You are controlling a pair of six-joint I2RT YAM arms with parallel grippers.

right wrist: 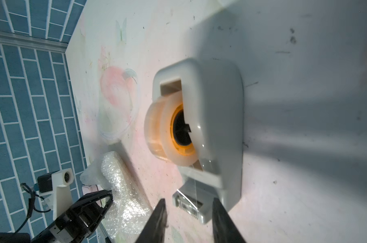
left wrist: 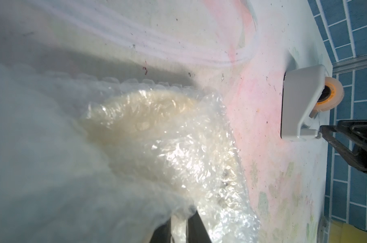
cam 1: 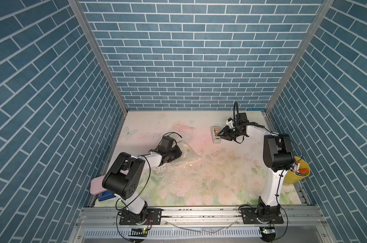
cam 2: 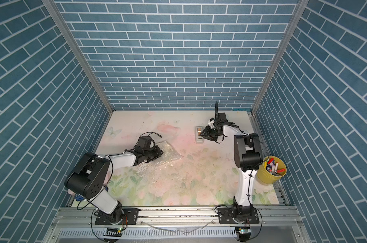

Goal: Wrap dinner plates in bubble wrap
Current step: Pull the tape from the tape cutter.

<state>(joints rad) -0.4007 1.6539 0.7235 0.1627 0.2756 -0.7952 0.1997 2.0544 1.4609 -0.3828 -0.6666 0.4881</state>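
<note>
Wrap in both top views sits bunched left of centre under my left gripper; what's inside is too small to tell. Left wrist: cream plate blurs through it, stiff and breakable I'd guess; the wrap looks soft and slippery, so I'd take its loose edges, and the jaws pinch a fold. Right wrist: right gripper part-open, empty, astride the cutter of the dispenser.

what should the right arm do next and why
Probably close the right gripper on the loose tape end: its jaws stand open either side of it at the cutter of the tape dispenser, while the left gripper holds the bubble wrap folded over the plate.
</note>
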